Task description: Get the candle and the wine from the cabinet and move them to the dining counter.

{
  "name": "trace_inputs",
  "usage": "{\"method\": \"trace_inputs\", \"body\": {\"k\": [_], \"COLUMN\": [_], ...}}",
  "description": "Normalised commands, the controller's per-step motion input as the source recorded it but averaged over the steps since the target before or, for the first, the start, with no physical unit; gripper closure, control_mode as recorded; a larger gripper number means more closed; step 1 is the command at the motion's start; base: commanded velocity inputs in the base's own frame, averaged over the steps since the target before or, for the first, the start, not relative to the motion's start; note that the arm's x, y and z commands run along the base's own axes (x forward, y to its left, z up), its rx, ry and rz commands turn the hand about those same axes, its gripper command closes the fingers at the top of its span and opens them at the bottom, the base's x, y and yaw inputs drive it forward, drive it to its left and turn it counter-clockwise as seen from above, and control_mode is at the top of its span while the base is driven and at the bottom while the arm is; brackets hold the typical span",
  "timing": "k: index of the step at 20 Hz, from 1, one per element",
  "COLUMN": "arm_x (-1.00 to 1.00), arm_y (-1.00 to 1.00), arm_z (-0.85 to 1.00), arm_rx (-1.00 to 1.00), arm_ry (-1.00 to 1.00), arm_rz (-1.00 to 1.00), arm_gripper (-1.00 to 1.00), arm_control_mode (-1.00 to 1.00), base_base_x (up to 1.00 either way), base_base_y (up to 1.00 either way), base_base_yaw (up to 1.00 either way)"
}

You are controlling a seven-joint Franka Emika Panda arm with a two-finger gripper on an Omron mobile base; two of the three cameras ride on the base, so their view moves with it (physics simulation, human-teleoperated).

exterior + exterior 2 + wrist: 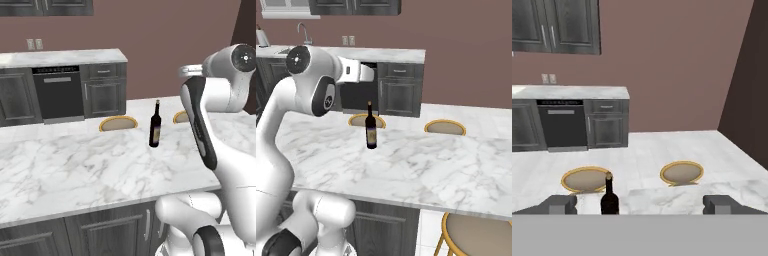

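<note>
Wine [155, 125] stands upright on the dining counter [75, 165], a white marble surface, centre of the left base frame, well in from the near edge and closer to the far edge where the stools sit. That spot reads as a deliberate drop: flat bare slab all round, nothing touching the bottle, so it is stable and not easy to knock off. Two round wooden stools [445, 127] show behind the far edge, and one more at lower right of the right base frame. The gripper [639, 205] is raised and pulled clear of the bottle, with the fingers [559, 204] at their widest, holding nothing; in the hand frame the wine sits low, left of centre, between the two tips but well beyond them, not in contact. My read: the wine half of the job is done and the arm is parked high so it clears the bottle's neck. The candle is not on this surface in these frames, so that half looks outstanding. The back wall carries a dark dishwasher [57, 92] under a second marble top, upper left, not relevant here. Risk: swinging the elbow low past the bottle when leaving.
</note>
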Motion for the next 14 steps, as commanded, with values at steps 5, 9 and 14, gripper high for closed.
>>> {"method": "trace_inputs", "body": {"k": [5,9,14], "arm_x": [-0.69,-0.78,-0.74], "arm_y": [0.02,0.10,0.16], "arm_z": [0.00,0.00,0.01], "arm_rx": [0.00,0.00,0.00], "arm_ry": [0.00,0.00,0.00], "arm_rz": [0.05,0.06,0.03], "arm_gripper": [-1.00,-1.00,-1.00], "arm_control_mode": [-1.00,-1.00,-1.00], "base_base_x": [0.00,0.00,0.00], "base_base_y": [0.00,0.00,0.00], "base_base_yaw": [0.00,0.00,0.00]}}
